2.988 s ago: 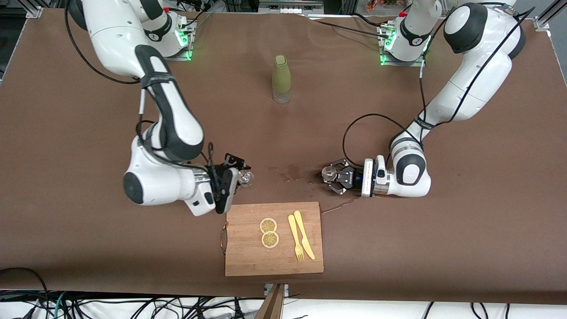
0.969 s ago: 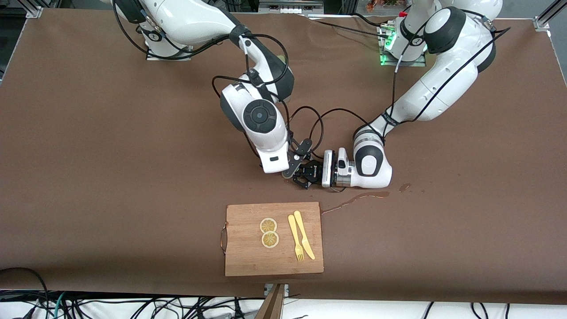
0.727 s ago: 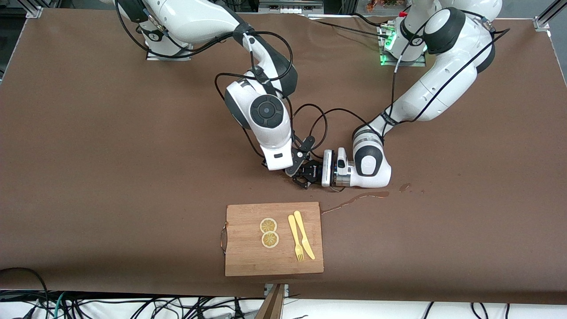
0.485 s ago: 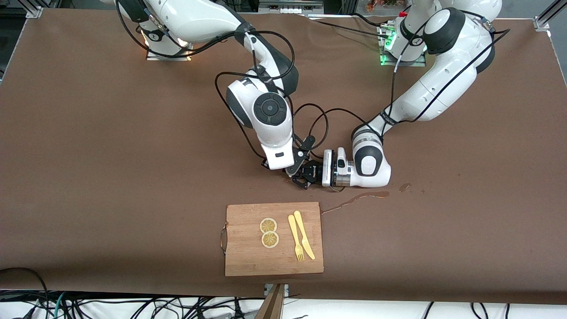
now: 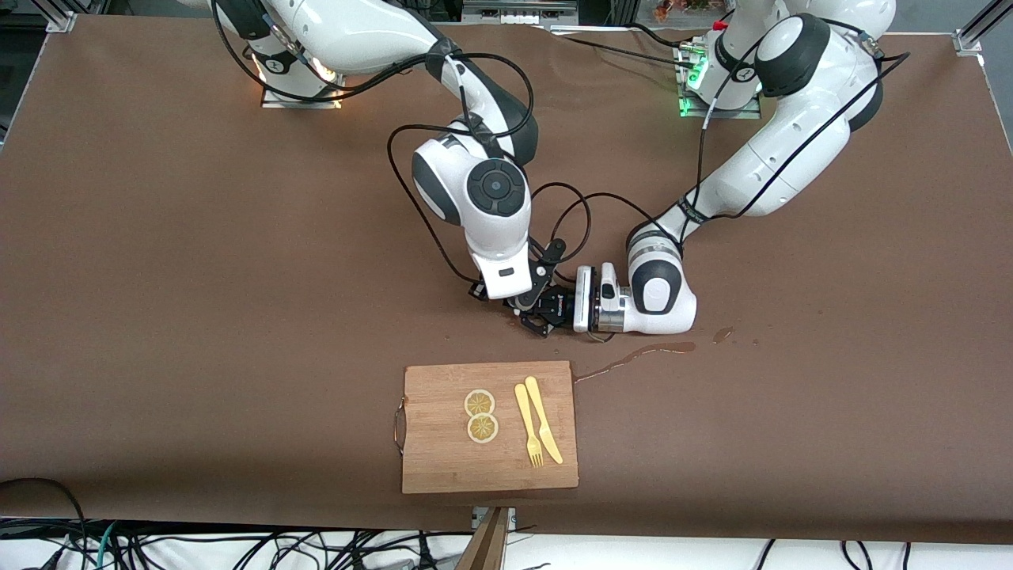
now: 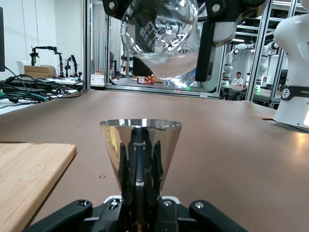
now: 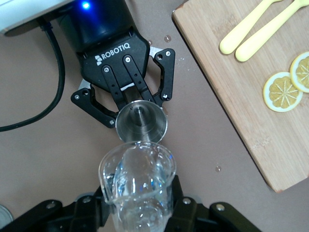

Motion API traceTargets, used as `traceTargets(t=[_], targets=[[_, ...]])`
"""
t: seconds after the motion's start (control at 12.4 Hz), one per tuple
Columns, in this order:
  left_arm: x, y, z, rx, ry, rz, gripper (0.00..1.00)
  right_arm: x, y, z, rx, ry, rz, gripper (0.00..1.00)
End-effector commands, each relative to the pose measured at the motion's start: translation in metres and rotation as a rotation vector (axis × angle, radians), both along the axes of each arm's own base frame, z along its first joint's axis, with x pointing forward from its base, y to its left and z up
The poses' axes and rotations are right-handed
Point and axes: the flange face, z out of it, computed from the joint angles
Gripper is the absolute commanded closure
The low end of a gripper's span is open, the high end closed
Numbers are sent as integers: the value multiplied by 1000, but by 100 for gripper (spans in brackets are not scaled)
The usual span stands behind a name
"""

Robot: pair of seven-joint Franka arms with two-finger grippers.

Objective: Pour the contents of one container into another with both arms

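A small metal cone cup [image 6: 141, 145] stands upright with my left gripper [image 6: 140, 166] shut on its lower part, low over the table beside the cutting board [image 5: 443, 467]. My right gripper [image 7: 140, 210] is shut on a clear glass beaker [image 7: 137, 176] holding some clear liquid. The beaker [image 6: 161, 38] is tilted just above the cup, its lip over the cup's open mouth [image 7: 141, 121]. In the front view the two wrists meet mid-table, the left gripper [image 5: 544, 315] showing black under the right arm's wrist [image 5: 498, 237]; beaker and cup are hidden there.
The wooden cutting board carries two lemon slices [image 5: 480, 416] and a yellow fork and knife [image 5: 538, 427]. A wet streak [image 5: 633, 358] runs on the brown table from the board's corner toward the left arm's end. Black cables loop over both wrists.
Three seconds ago the grippers were apart; now they meet mid-table. Over the last second the right arm's wrist has shifted slightly toward the left gripper. The left arm has barely moved.
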Motion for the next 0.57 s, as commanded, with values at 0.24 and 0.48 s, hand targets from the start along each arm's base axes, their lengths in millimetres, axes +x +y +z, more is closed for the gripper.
traceTargets(t=[0.24,0.48], targets=[[4,-7,2,-29,-22,28,100,-9,6,-2,-80,-40,38,100],[3,-11,6,-37,-24,25,100,-12,9,-7,-105,-54,53,100]])
